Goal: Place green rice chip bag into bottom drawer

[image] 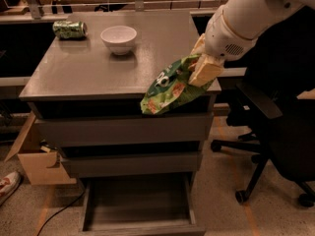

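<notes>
The green rice chip bag (170, 88) is a crumpled shiny green foil bag with a round dark logo. It hangs in the air at the front right edge of the cabinet top, over the top drawer's front. My gripper (203, 67) is shut on the bag's right end, its tan fingers (206, 72) pinching the foil. The bottom drawer (140, 205) is pulled open below, a shallow grey tray with nothing in it, down and to the left of the bag.
A white bowl (118, 38) and a green soda can (69, 29) stand at the back of the grey cabinet top (93, 73). A black office chair (275, 132) stands to the right. A cardboard box (37, 159) sits on the floor at the left.
</notes>
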Action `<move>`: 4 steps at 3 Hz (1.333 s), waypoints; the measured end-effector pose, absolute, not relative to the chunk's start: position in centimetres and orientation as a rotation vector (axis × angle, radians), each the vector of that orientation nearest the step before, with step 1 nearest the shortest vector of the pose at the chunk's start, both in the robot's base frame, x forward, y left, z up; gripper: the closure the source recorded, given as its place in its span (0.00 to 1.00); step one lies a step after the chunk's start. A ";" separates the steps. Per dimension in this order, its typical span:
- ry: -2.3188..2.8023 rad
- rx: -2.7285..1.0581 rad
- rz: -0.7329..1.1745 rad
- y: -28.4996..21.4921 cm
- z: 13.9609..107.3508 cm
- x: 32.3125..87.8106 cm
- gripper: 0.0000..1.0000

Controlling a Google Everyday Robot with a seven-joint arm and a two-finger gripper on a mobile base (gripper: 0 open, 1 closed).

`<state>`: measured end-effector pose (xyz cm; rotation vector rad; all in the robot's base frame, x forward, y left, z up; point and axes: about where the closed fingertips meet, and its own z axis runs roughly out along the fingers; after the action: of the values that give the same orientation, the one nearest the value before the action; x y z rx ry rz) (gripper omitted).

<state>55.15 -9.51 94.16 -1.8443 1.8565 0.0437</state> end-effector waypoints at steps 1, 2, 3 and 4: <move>1.856 -1.844 0.044 -9.5 94.2 55.1 1.00; 1.878 -1.847 0.051 -9.1 92.7 54.6 1.00; 1.928 -1.829 0.077 -8.0 89.3 52.9 1.00; 1.989 -1.768 0.136 -6.5 85.1 50.3 1.00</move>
<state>50.34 -6.54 85.05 -1.7676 1.9887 0.1355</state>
